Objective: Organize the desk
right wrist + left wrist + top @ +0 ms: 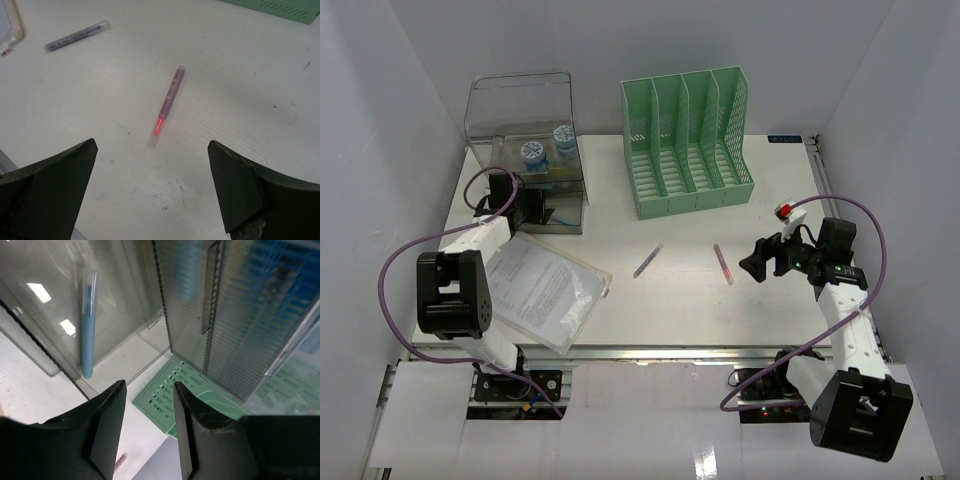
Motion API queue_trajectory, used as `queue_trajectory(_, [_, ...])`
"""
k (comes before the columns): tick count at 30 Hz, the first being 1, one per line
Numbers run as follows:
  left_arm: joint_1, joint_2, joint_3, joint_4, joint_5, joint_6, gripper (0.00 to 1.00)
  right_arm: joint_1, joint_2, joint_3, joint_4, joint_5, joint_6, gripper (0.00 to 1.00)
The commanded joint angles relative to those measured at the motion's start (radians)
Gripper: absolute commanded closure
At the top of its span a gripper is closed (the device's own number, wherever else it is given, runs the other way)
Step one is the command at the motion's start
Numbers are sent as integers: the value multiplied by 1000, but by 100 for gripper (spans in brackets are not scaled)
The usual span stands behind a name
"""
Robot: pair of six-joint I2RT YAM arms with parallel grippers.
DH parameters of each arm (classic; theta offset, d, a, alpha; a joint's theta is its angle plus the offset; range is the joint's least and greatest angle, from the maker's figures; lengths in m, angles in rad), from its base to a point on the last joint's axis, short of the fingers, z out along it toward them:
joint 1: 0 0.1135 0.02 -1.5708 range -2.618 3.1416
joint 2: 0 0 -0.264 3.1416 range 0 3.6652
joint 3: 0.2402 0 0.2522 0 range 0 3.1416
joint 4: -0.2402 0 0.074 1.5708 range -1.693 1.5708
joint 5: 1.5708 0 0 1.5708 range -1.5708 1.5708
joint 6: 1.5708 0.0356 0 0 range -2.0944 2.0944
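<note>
The white desk point(690, 300) holds a red pen point(723, 263) and a grey-purple pen point(647, 260) lying loose in its middle. My right gripper point(757, 262) hovers just right of the red pen, open wide; in the right wrist view the red pen point(167, 105) lies just ahead of the empty gap point(152, 145), with the grey-purple pen point(77, 36) farther off. My left gripper point(535, 208) is at the mouth of the clear drawer box point(525, 150). Its jaws point(148, 390) stand apart with nothing between them. A blue pen point(88, 325) lies inside the clear drawer ahead of them.
A green slotted file rack point(685, 140) stands at the back centre. A clear sleeve of papers point(545, 290) lies at the front left, beside the left arm. Two blue-topped round items point(532, 152) sit inside the drawer box. A metal rail point(650, 352) runs along the near edge.
</note>
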Motion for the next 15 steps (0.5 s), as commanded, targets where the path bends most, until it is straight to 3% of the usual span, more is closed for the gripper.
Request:
queue_trajectory(1, [40, -96, -31, 126, 93, 97, 46, 78, 72, 52, -66, 20, -65, 3])
queue_trajectory(4, [53, -163, -92, 331, 284, 303, 43, 219, 155, 136, -108, 208, -65, 9])
queue_trajectory(7, [67, -253, -229, 551, 469, 407, 40, 371, 274, 188, -122, 441, -1, 10])
queue_trajectory(9, [74, -307, -324, 599, 590, 492, 36, 429, 367, 234, -124, 538, 54, 10])
queue_trajectory(15, [87, -599, -435, 397, 597, 738, 32, 470, 546, 284, -110, 602, 99, 8])
